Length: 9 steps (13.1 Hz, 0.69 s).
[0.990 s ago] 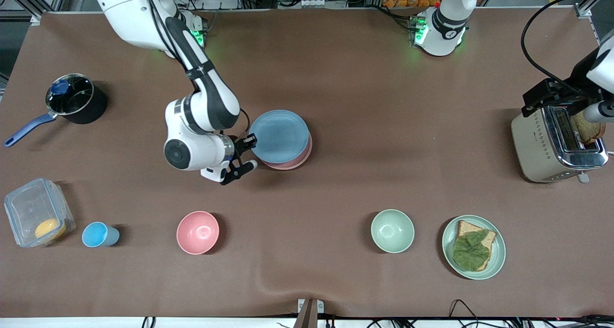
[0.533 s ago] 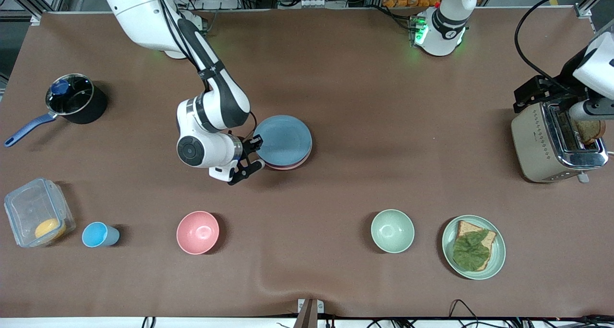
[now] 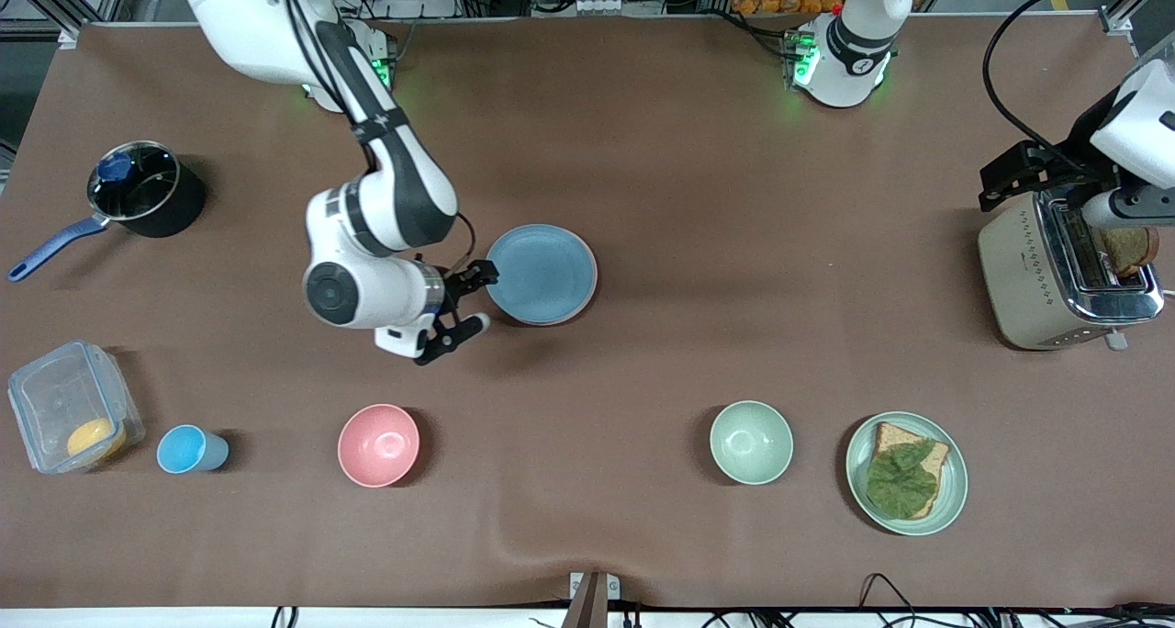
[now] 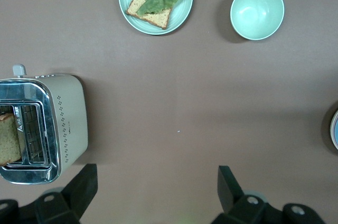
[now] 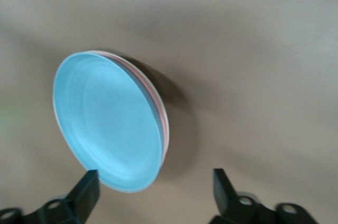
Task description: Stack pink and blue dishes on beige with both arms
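The light blue plate (image 3: pixel 542 274) lies flat in the middle of the table. It rests on the pink plate (image 5: pixel 164 124), of which only a thin rim shows in the right wrist view. I can just make out the beige plate; a thin pale rim shows below the pink one. My right gripper (image 3: pixel 465 299) (image 5: pixel 155 189) is open and holds nothing. It sits just beside the blue plate's (image 5: pixel 108 121) rim, toward the right arm's end of the table. My left gripper (image 3: pixel 1014 176) (image 4: pixel 156 182) hangs open and high by the toaster, holding nothing.
A toaster (image 3: pixel 1065 274) with toast stands at the left arm's end. Nearer the front camera are a green plate with toast (image 3: pixel 907 473), a green bowl (image 3: pixel 751 442), a pink bowl (image 3: pixel 378 444), a blue cup (image 3: pixel 188 449) and a clear container (image 3: pixel 69 417). A dark pot (image 3: pixel 145 187) stands farther back.
The blue plate, raised and offset over the pink one before, has come down flat on it. My right gripper has let go and drawn back from the rim. The left hand shifted slightly.
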Available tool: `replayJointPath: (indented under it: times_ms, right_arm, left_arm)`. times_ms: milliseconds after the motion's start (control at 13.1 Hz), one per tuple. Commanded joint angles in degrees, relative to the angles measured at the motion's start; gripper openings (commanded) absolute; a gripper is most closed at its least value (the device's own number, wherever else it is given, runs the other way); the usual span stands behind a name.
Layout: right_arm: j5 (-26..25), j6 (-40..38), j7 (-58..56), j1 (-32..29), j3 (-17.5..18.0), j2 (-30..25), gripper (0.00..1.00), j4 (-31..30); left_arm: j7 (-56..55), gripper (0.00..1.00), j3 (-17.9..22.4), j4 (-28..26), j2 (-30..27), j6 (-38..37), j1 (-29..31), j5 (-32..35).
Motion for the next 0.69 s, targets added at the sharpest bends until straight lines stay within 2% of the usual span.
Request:
replayJointPath:
  times_ms: [0, 152, 305, 457, 533, 609]
  right_arm:
    - [-2.8, -8.6, 8.9, 0.0, -3.3, -2.7, 1.0, 5.1]
    - [-9.5, -16.6, 13.0, -0.1, -5.3, -5.2, 1.0, 10.4]
    - [-17.6, -17.6, 13.3, -1.9, -5.2, -12.1, 1.0, 10.2]
    - [-19.1, -21.9, 12.7, -7.8, -4.8, -17.8, 1.0, 8.9]
    - [-19.8, -23.7, 12.6, -11.8, -2.8, -19.4, 1.0, 9.0]
    - [-22.5, -23.9, 12.3, -16.2, 0.1, -21.1, 1.0, 8.9]
  left_arm:
    - [-0.2, 1.0, -0.2, 0.1, -0.4, -0.9, -0.2, -0.8]
    - [0.1, 1.0, -1.0, 0.1, -0.6, -0.9, 0.1, -0.8]
    - [0.2, 1.0, -1.0, 0.3, -0.5, -1.0, 0.3, -0.7]
    - [0.2, 1.0, -1.1, 0.5, -0.5, -1.0, 0.1, 0.0]
    - [0.2, 1.0, -1.1, 0.5, -0.5, -1.0, 0.1, 0.0]
    - [0.2, 1.0, -1.1, 0.5, -0.4, -1.0, 0.1, 0.0]
